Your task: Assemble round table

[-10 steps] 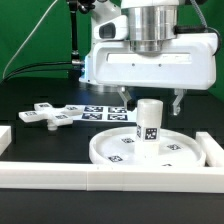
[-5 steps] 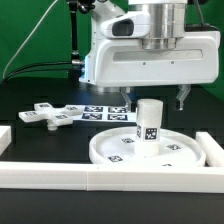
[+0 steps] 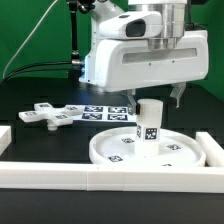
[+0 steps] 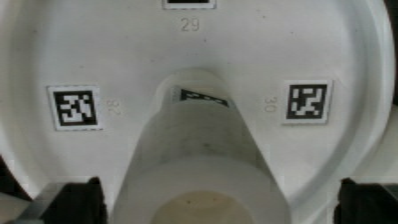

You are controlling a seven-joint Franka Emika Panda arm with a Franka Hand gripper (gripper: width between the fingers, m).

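The short post (image 3: 149, 122) is seen upright on the round disc (image 3: 98, 148), lower centre of the frame, apparently seated. The gripper (image 3: 153, 98) is spread above it, nothing grasped. The cross piece (image 3: 47, 114), at mid-left, is yet to be fitted.

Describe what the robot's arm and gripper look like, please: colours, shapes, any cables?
The gripper is a boxy, glossy white housing with rounded edges, hanging from a silver-grey metal cylinder. Two slim silver-grey fingers stick out underneath. Thin black cables run behind it, on the exterior view's left. No markings show on it.
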